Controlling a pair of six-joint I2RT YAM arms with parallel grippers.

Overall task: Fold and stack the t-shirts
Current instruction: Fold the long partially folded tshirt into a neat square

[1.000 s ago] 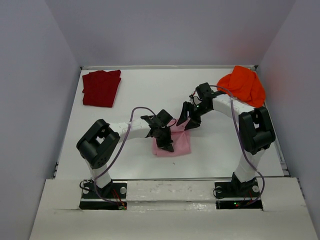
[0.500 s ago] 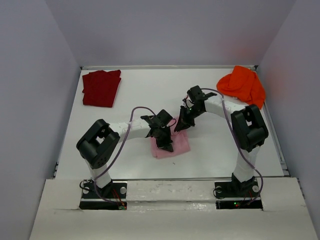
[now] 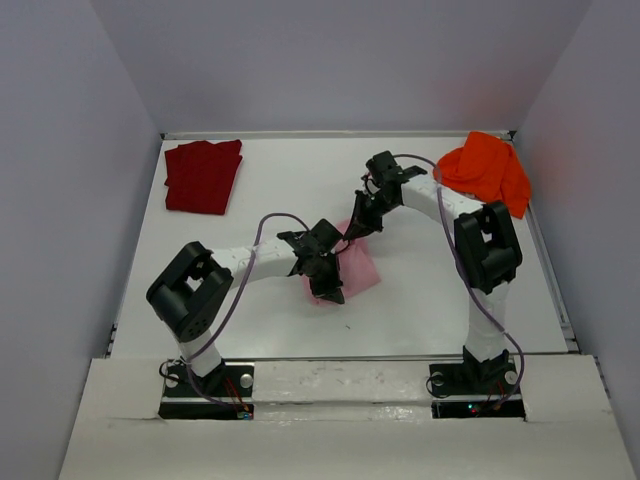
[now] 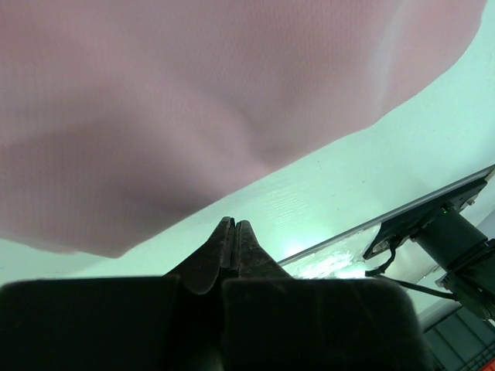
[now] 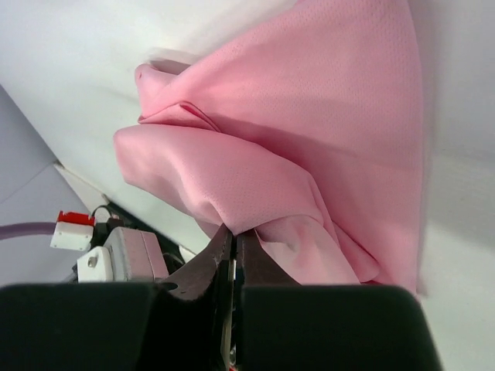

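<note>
Three t-shirts (image 3: 352, 270) (image 3: 203, 176) (image 3: 487, 170), two grippers (image 3: 333, 292) (image 3: 353, 231), one table (image 3: 300, 180)

The overhead view is bright, even and sharp, with only faint shadows. In the left wrist view the light pink t-shirt (image 4: 193, 100) is blurred and glare marks the table (image 4: 309, 251) at lower centre. Both wrist views go dark along the bottom.

No readable writing in any of the three views.
The light pink t-shirt (image 3: 360, 266), the dark red t-shirt (image 3: 203, 177) and the bright orange t-shirt (image 3: 490, 170) show plain cloth only. The small red-and-white part (image 5: 71, 230) in the right wrist view is too small to read.
</note>
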